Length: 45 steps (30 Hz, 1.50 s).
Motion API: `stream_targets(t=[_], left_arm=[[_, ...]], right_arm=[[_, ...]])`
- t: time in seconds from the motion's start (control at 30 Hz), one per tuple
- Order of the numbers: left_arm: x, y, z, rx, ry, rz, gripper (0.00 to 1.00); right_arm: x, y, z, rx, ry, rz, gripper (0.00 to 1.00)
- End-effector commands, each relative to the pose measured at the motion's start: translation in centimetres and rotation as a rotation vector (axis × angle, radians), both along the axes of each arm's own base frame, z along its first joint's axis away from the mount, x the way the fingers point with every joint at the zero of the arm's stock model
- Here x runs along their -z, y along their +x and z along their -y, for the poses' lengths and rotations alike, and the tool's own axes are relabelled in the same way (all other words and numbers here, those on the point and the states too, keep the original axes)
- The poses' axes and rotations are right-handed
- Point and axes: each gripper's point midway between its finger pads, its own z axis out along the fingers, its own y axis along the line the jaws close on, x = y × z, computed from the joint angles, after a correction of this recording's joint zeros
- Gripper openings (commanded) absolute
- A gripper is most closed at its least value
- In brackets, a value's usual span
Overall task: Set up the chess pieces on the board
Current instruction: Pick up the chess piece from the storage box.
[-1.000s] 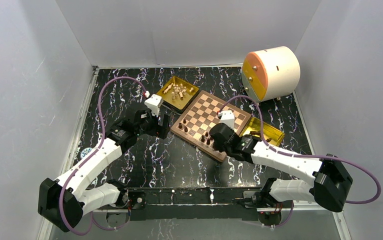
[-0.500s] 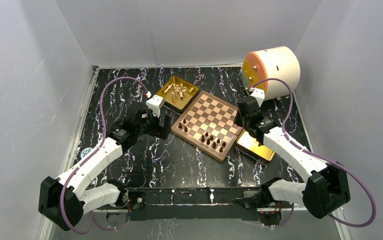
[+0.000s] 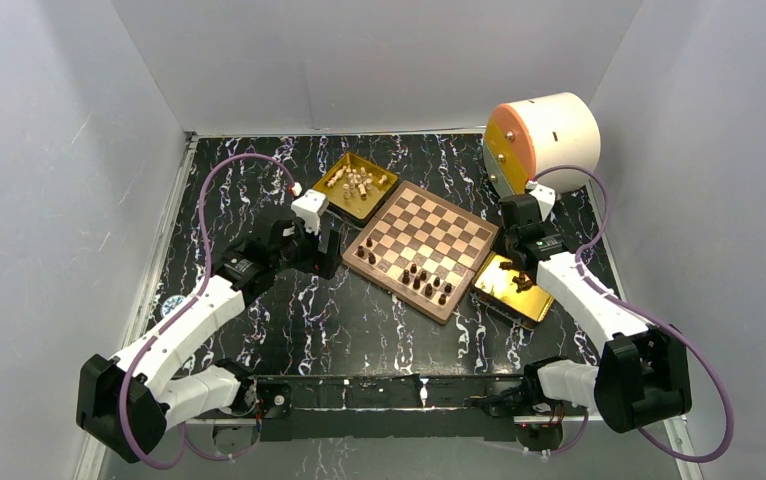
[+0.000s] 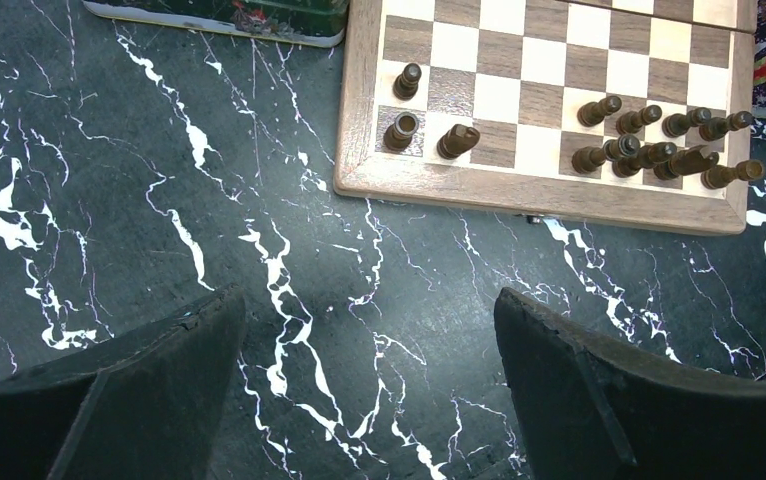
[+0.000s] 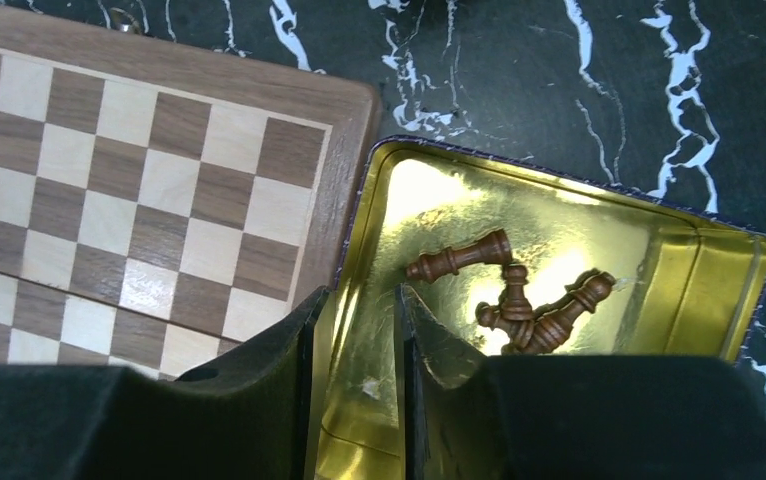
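Two claws, both empty: left claw (image 4: 367, 300) is spread wide, hovering over table (image 4: 159, 200) just beside board (image 4: 519, 188), where dark pieces (image 4: 649, 150) stand in the near rows. The right claw (image 5: 361, 295), narrowly parted, hangs above gold tray (image 5: 699, 290) with a few fallen pieces (image 5: 519, 300). Step, as judged: fetching the next piece. The next move calls for a descent and a pinch on one.

The right fingers (image 5: 429, 340) have swung off the square wooden chessboard (image 3: 429, 235), now left of them, with the shiny gold rectangular tray (image 5: 719, 290) lying beneath them.
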Motion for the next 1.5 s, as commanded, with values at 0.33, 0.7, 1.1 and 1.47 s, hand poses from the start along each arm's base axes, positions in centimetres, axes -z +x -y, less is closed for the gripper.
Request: stream_targets(t=[0.33,0.7,1.1,1.47], left_arm=[[-0.8,-0.9,1.4,0.053,-0.028,0.022,0.91],[-0.8,-1.5,2.2,0.084,-0.025,0.023,0.91],[-0.8,-1.5,2.2,0.085,-0.016,0.028,0.91],[-0.8,-1.5,2.1,0.091,-0.001,0.032,0.91]], right_arm=[[0.5,-0.2,0.1,-0.547,-0.319,-0.04,0.43],[3.0,-2.0,1.3,-0.886,-0.446,-0.258,0.47],[2.9,1.0,1.5,-1.046,-0.588,-0.153,0.44],[4.6,0.9,0.6,-1.216,-0.561,-0.16,0.46]])
